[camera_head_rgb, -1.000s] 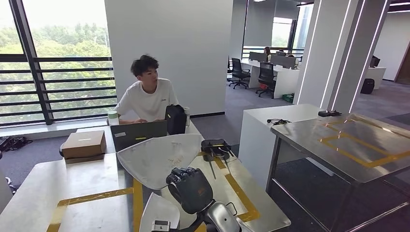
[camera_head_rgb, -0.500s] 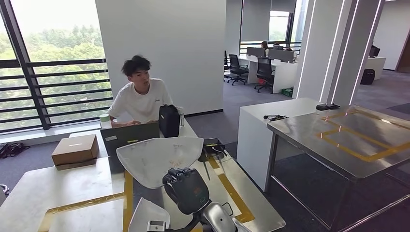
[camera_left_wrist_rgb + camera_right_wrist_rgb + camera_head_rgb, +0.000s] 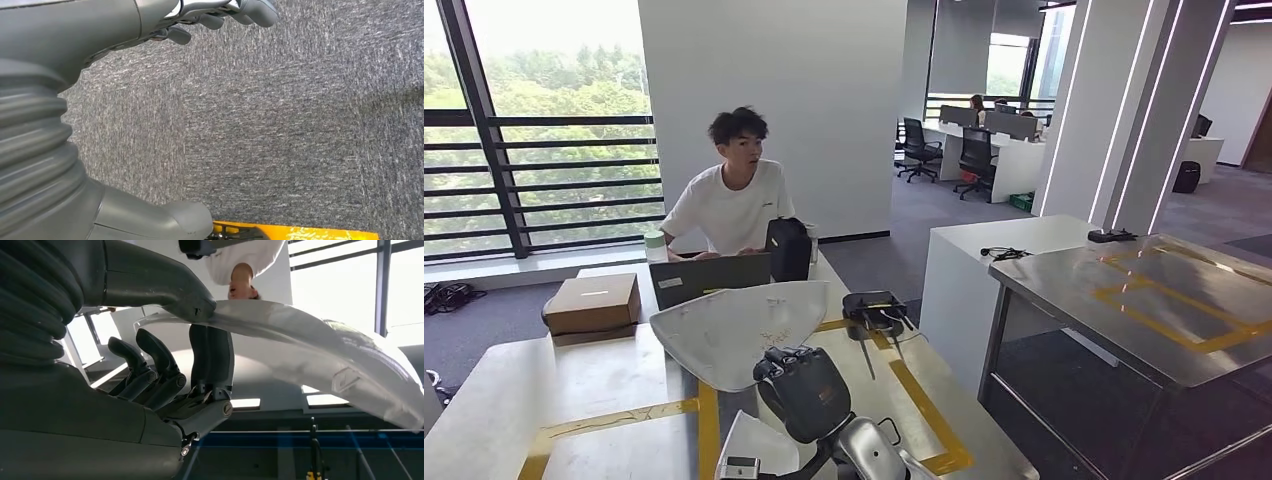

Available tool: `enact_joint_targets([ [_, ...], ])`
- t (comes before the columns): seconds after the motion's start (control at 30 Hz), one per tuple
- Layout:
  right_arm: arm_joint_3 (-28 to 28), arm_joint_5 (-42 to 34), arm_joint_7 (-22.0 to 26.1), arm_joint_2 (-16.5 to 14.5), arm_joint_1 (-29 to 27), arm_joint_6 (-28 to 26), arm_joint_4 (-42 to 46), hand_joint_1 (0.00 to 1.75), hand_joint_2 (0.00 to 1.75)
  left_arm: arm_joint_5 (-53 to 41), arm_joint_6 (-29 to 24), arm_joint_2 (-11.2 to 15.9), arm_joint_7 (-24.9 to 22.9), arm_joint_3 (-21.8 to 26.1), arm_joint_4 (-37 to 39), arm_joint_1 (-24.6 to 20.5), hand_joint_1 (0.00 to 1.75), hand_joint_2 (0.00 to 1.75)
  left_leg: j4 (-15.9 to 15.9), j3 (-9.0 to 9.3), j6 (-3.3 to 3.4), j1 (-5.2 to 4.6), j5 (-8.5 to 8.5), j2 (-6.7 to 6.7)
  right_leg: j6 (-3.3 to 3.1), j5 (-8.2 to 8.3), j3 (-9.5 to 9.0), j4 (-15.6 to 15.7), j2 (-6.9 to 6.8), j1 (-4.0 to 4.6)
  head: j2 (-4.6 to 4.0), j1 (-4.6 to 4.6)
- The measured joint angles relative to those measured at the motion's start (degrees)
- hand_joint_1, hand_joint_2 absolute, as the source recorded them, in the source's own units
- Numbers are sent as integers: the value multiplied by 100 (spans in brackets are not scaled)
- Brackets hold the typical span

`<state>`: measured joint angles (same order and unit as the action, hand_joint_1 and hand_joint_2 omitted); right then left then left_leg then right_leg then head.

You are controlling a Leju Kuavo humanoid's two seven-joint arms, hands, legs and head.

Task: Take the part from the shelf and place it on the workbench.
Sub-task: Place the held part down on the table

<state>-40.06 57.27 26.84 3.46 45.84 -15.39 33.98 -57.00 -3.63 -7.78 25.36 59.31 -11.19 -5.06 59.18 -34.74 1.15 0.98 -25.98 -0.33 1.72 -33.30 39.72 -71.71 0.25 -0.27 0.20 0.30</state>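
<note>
We see the right hand [image 3: 809, 392] raised low in the head view, back of the hand toward the camera, silver forearm below it. It holds the part [image 3: 739, 330], a broad white curved panel, which spreads up and outward from the fingers, mostly to the hand's left. In the right wrist view the thumb [image 3: 165, 287] presses on one face of the part [image 3: 310, 345] and the darker fingers [image 3: 212, 360] back the other face, so the panel's edge is clamped between them. The left hand [image 3: 150, 30] hangs over grey carpet [image 3: 280, 125], fingers apart, holding nothing. Just below the right hand lies another white piece [image 3: 759, 445] on a light table [image 3: 554, 390] marked with yellow tape [image 3: 709, 420]. Beyond the part sit a dark laptop [image 3: 709, 278], a cardboard box [image 3: 594, 302], a black bag [image 3: 788, 248] and a black device [image 3: 874, 308]. Behind these sits a person [image 3: 736, 195] in a white shirt. Well to the hand's right stands the metal workbench [image 3: 1164, 310], its top bearing taped yellow outlines.
</note>
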Motion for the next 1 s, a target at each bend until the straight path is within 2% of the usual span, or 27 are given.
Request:
enact_joint_targets([
  [0.03,-4,0,2,-1,-15,3,-9,159,175,0,1,0,0,1,0,4,0,175,1,12,6,-2,-15,-3,5,-48,184,-277,0,-3,0,2],
  [0.07,-8,-1,5,-1,-25,7,-19,159,175,0,1,0,-1,2,0,8,0,175,1,31,5,-3,-32,-7,0,20,273,-350,0,-4,0,6],
  [0.1,-10,-3,8,-1,-28,9,-26,159,175,-1,1,0,-1,3,0,11,0,175,2,60,-2,-3,-52,-13,-17,201,241,-181,0,-2,0,10],
  [0.17,-11,-10,18,1,-11,12,-37,159,175,-5,0,-1,-1,3,1,11,0,175,1,129,-30,-5,-99,-19,-81,677,-81,625,-3,12,0,14],
  [0.2,-12,-13,23,2,1,13,-40,159,175,-7,1,-1,-1,3,1,6,0,175,4,151,-55,-12,-123,-21,-114,819,-248,995,-7,30,0,12],
  [0.23,-13,-15,28,2,10,14,-43,159,175,-8,2,-1,-1,3,1,2,0,175,2,162,-84,-16,-140,-20,-142,880,-356,1229,-9,49,0,8],
  [0.3,-15,-16,32,7,20,17,-51,159,175,-10,15,-1,-1,3,1,-3,0,175,-20,175,-153,-15,-159,-16,-185,849,-417,1345,-6,84,0,1],
  [0.37,-16,-18,27,11,29,19,-56,159,175,-14,28,0,-1,3,-1,-5,0,175,-7,175,-219,-11,-190,-4,-243,856,-468,1401,0,53,0,-2],
  [0.4,-15,-20,20,10,37,24,-57,159,175,-16,32,-1,-2,3,-1,-9,0,175,118,120,-247,-12,-260,1,-276,857,-508,1436,-1,32,0,-8],
  [0.43,-15,-20,12,5,41,36,-60,159,175,-20,33,0,-2,3,-1,-13,0,175,360,-1,-270,-12,-375,4,-308,852,-549,1464,-4,11,0,-18],
  [0.5,-16,-20,-11,-10,30,78,-81,159,175,-25,37,-1,-10,3,2,-10,0,175,1103,-399,-309,-6,-664,6,-354,810,-596,1470,-7,12,0,-34],
  [0.53,-18,-16,-24,-19,19,105,-99,159,175,-30,38,0,-15,3,2,-4,0,175,1406,-588,-326,-3,-734,6,-361,788,-615,1466,-6,11,0,-36],
  [0.57,-20,-7,-40,-30,11,128,-125,159,175,-35,38,0,-21,3,2,1,0,175,1542,-698,-339,0,-703,7,-356,763,-636,1458,-3,9,0,-38],
  [0.6,-22,7,-62,-42,11,148,-152,159,175,-43,39,1,-27,3,2,3,0,175,1445,-694,-348,4,-554,8,-343,734,-661,1443,1,3,0,-40],
  [0.67,-25,38,-103,-72,28,175,-208,159,175,-56,42,1,-36,3,1,1,0,175,750,-427,-352,18,-108,18,-296,654,-716,1394,5,-12,0,-46],
  [0.7,-25,50,-118,-87,40,180,-230,159,175,-61,45,-1,-40,3,2,-2,0,175,398,-262,-352,18,38,22,-265,611,-730,1361,7,-5,0,-51],
  [0.73,-25,57,-125,-97,49,181,-244,159,175,-63,47,-3,-43,3,4,-4,0,175,166,-148,-350,14,104,26,-240,579,-735,1335,9,5,0,-57],
  [0.77,-25,63,-128,-104,56,178,-253,159,175,-64,49,-5,-45,3,5,-6,0,175,62,-89,-349,9,102,27,-221,558,-732,1318,11,17,0,-61],
  [0.87,-25,65,-129,-107,61,174,-258,159,175,-67,51,-7,-46,3,7,-9,0,175,39,-63,-343,-1,79,25,-211,549,-726,1305,15,27,0,-67],
  [0.97,-26,71,-127,-133,88,138,-306,159,175,-79,54,-11,-51,3,8,-13,0,175,43,-93,-249,1,65,10,-176,547,-719,1309,17,30,0,-36],
  [1.0,-27,75,-132,-166,157,137,-361,159,175,-91,55,-20,-54,4,8,-19,0,175,44,-89,-181,10,53,5,-132,464,-646,1161,12,23,0,-19],
])
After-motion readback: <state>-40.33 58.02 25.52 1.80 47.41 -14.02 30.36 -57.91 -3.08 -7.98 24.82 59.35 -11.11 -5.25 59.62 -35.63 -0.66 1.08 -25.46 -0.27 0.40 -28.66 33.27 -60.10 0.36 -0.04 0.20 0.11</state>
